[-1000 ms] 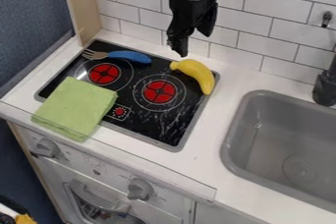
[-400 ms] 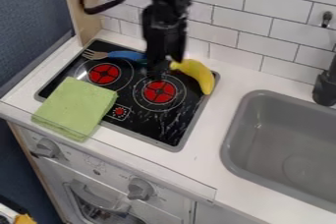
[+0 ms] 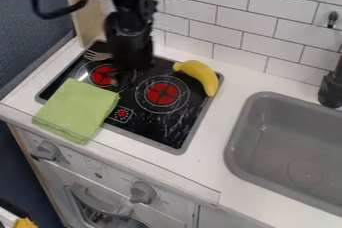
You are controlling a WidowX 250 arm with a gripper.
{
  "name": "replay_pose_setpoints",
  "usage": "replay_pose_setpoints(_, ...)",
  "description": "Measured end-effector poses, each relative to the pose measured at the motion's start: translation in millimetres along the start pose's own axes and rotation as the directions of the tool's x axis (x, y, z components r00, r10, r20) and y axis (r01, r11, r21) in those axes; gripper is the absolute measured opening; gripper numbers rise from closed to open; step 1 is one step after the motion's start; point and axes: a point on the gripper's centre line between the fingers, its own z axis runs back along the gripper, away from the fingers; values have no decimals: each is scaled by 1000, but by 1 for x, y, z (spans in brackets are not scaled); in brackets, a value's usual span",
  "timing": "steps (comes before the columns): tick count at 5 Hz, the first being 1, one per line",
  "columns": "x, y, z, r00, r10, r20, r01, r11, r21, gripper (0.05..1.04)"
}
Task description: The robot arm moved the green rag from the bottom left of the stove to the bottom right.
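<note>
Green rag (image 3: 77,109), folded flat, forward and to the left of the gripper (image 3: 127,70); it covers the front left corner of the stove (image 3: 150,131) and laps onto the counter (image 3: 214,137). We cannot tell how far apart the jaws stand, but they hold nothing. We judge the step to be the approach: we would bring the jaws forward and left, lower them gently, and pinch several layers together, since a shallow grip could let the rag unfold. Its goal, the front right corner, lies forward and to the right of the jaws.

On the surface, we find a fork (image 3: 95,56) left of the jaws, 2 red burners, the left (image 3: 100,75) beside them and the right (image 3: 162,94) beyond, then a banana (image 3: 199,74) and a grey sink (image 3: 294,137) farther right.

In the room, we note a blue wall (image 3: 30,37) far left, a wooden panel (image 3: 82,14) and white tiles (image 3: 227,19) behind.
</note>
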Motion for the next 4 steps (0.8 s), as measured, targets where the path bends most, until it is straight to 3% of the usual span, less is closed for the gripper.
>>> replay_pose_setpoints(1, 11, 22, 8, 997, 37, 74, -40, 998, 46, 999)
replay_pose_setpoints(3, 27, 52, -10, 989, 133, 64, -141, 979, 145, 999)
replay_pose_setpoints(4, 32, 51, -17, 987, 148, 62, -156, 975, 160, 999)
